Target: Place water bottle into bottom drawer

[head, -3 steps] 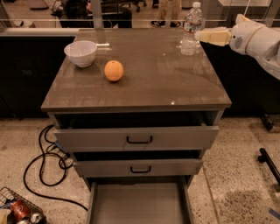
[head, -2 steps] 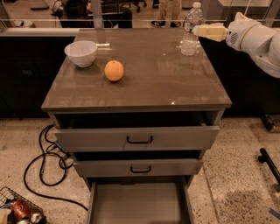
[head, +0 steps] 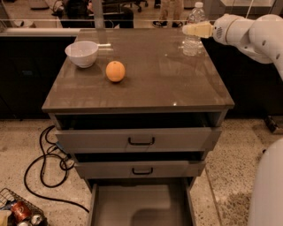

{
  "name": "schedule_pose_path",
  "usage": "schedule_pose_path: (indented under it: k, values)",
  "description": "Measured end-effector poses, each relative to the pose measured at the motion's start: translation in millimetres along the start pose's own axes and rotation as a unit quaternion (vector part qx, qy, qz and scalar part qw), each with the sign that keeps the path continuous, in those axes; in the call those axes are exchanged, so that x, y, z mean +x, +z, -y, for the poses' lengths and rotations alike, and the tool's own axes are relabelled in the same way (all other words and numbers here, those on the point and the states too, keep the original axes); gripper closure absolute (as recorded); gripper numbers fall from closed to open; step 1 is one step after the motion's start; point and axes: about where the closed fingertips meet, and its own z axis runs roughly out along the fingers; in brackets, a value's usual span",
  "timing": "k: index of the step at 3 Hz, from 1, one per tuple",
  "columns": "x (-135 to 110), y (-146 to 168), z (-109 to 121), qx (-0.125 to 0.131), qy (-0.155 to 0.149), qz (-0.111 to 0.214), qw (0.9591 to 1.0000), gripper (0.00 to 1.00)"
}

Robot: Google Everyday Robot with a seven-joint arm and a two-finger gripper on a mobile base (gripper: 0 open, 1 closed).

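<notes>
The gripper [head: 187,30] crosses the middle of the water bottle [head: 192,44] at the 1 o'clock corner of the cabinet top [head: 154,86]. How wide it stands cannot be told, but it does not grip the bottle. The bottle label is not readable. The bottom drawer [head: 132,202], at 6 o'clock, is cut off by the lower edge. There is one bottle, one white bowl [head: 82,53], one orange [head: 115,71] and three pulled-out drawers.

Office-like lab: desk chairs [head: 82,9], sb's legs [head: 170,9] at back, floor cables [head: 42,170], pincer [head: 186,30] at cabinet's [head: 146,84] far-right corner
</notes>
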Motion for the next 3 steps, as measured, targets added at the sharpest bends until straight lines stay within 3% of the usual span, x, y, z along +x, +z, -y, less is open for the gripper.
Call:
schedule_pose_path:
  k: [1, 3]
  values:
    - [21, 25, -1, -0.003, 0.018, -0.027, 0.9995, 0.00]
    - [42, 52, -4, -0.009, 0.051, -0.023, 0.9984, 0.00]
